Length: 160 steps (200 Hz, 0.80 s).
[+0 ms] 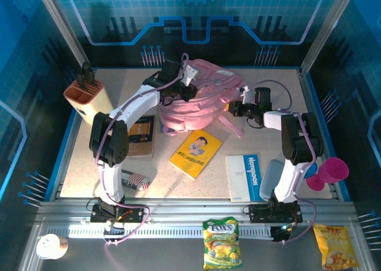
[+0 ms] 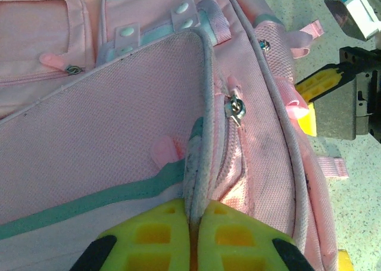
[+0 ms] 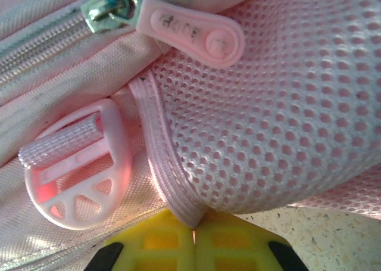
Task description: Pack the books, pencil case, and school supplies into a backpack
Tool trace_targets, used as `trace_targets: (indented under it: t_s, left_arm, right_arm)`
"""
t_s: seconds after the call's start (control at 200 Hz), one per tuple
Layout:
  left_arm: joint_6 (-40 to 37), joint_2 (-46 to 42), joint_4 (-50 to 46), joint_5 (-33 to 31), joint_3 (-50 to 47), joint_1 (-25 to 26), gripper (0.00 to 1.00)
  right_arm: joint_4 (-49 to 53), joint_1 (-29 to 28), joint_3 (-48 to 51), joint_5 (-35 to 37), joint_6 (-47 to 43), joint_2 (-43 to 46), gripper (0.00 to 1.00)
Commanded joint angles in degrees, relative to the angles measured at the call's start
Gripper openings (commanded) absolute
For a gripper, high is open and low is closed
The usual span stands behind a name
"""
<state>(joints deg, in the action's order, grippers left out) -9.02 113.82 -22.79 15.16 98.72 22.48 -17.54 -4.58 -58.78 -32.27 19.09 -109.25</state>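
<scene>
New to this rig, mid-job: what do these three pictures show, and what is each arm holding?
Two robot arms stand bolted at the near edge of the table. The wide picture looks down from above and behind them; the other two come from wrist cameras, yellow fingers at the bottom. The left tool is shut on a seam of the pink backpack; the right tool pinches the piping of its mesh pocket. On the table lie a dark book, a yellow book, a white book and the pencil case.
</scene>
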Motion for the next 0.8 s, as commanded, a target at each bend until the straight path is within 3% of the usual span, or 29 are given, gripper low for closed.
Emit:
trace_targets:
  t_s: [0.0, 0.4, 0.795]
  left_arm:
    - [2.1, -2.7, 4.3, 1.4, 0.8, -1.2, 0.0]
    - [5.7, 3.8, 3.4, 4.3, 6.1, -0.7, 0.0]
    - [6.7, 5.0, 3.8, 4.2, 6.9, 0.5, 0.0]
  right_arm:
    - [1.2, -2.0, 2.1, 1.5, -3.4, 4.1, 0.04]
    - [3.6, -9.6, 11.7, 4.6, -4.3, 15.9, 0.04]
    - [4.8, -18.4, 11.7, 7.8, -4.2, 17.8, 0.05]
